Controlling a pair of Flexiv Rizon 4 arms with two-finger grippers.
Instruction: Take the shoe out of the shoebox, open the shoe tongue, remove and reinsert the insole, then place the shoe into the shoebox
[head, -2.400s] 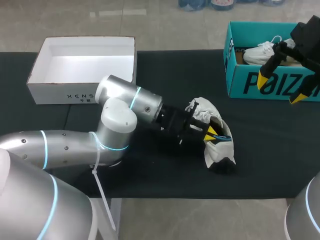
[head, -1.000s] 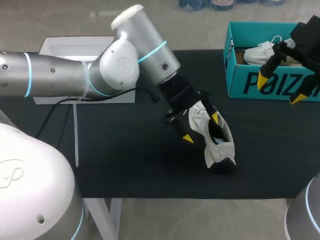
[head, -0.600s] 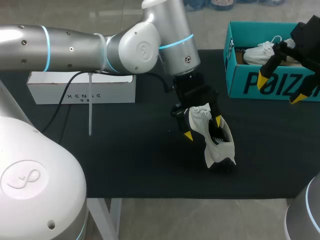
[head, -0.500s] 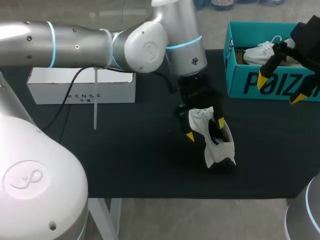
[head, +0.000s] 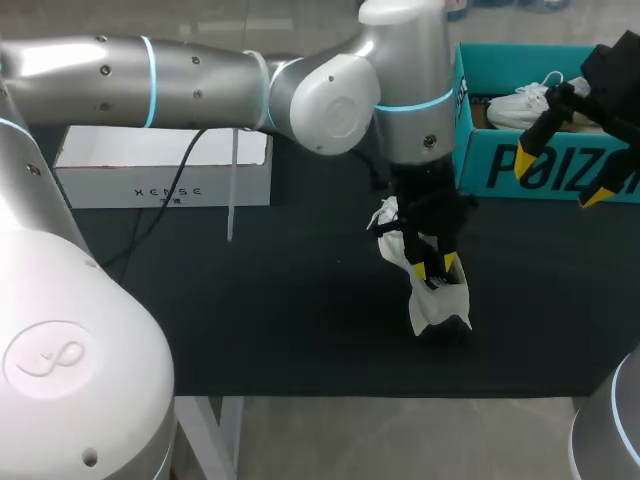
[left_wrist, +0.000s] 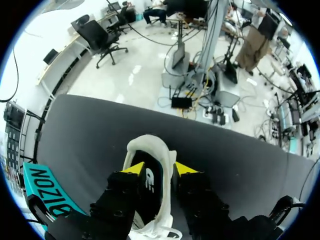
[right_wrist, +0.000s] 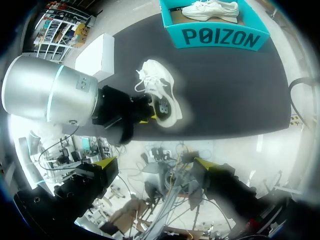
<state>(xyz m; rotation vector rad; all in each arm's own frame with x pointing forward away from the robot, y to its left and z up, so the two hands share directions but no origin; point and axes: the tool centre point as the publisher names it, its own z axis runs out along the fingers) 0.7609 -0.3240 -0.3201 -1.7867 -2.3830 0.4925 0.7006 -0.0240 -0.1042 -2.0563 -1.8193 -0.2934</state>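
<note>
The white shoe (head: 425, 300) stands upright on the black table (head: 280, 300), also seen ahead of the right gripper as the shoe (right_wrist: 160, 97). My left arm reaches in from above. Its gripper (head: 434, 267) has both yellow tips above the shoe's opening. In the left wrist view the fingers stand close together above the white collar (left_wrist: 149, 142). My right gripper (head: 560, 178) hangs open and empty by the front wall of the teal shoebox (head: 480, 150), far from the shoe.
A second white shoe (head: 525, 103) lies inside the teal shoebox at the back right. A white open box (head: 160, 185) stands at the back left, partly behind my left arm. Bare black table lies left of and in front of the shoe.
My left arm swung right and turned more upright over the shoe. Its fingers, wide apart astride the shoe's tongue before, have closed in at the opening. The right arm kept still.
</note>
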